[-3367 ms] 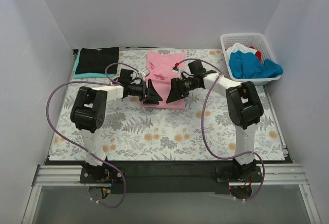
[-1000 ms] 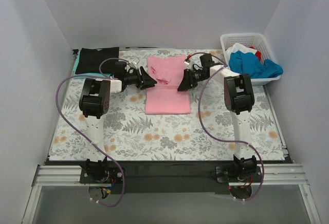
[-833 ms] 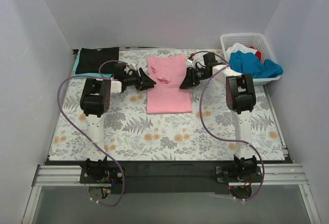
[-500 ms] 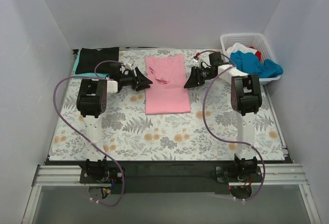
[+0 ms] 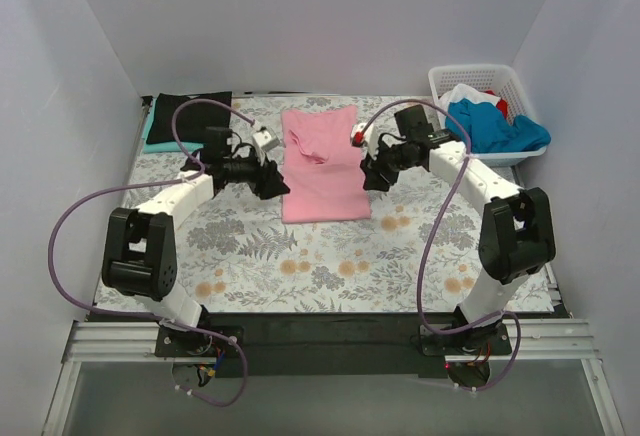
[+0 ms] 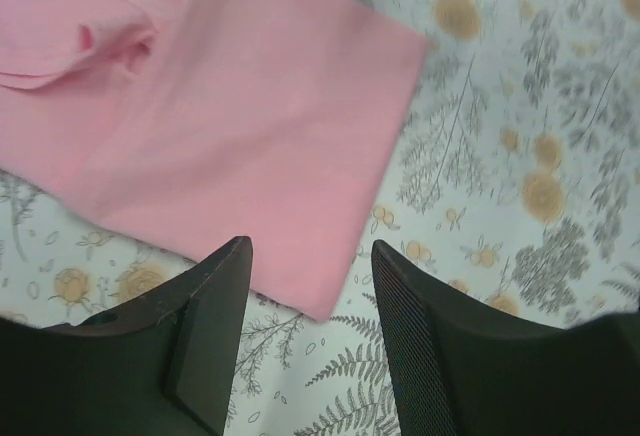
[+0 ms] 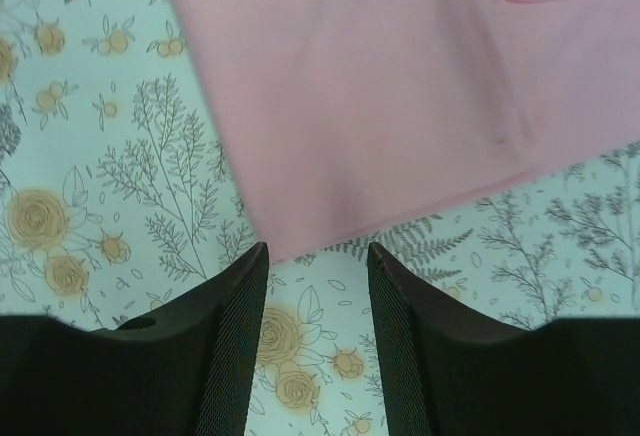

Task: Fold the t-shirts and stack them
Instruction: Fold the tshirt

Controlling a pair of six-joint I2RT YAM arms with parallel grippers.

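Pink t-shirt (image 5: 322, 161) lies flat mid-counter towards the back, already a long narrow rectangle, with a loose pucker near its far end. Left end effector (image 5: 275, 184) is just beside its left edge and right end effector (image 5: 372, 174) just beside its right edge. Both have jaws apart with nothing in them. In the wrist views each one hangs over a near corner of the shirt.

Risks, my read:
- Jaws go too deep and pinch the tablecloth (image 5: 300, 256) along with the hem, so the cloth lifts and the shirt drags.
- Jaws go too shallow and catch the top layer only. The folded-in sides then peel open.
- The arms lift unevenly, so the hem skews and the next fold lands crooked.
- The far-end pucker gets trapped under the fold and leaves a lump in the stack.
- The left arm's purple cable (image 5: 200, 106) loops near the black t-shirt (image 5: 190, 116) lying on the teal t-shirt (image 5: 150, 138). A swing to the back-left could snag that pile.
- The right forearm runs close to the basket (image 5: 440, 81) holding the blue t-shirt (image 5: 490, 126). An outward elbow could nudge it.

Room:
- Bare tablecloth on both sides of the shirt, and a wide band between its near hem and the arm bases.
- Tight at the back. The shirt's far end is near the rear wall, the pile fills the back-left corner and the basket the back-right.
- Side walls close off both edges of the counter.
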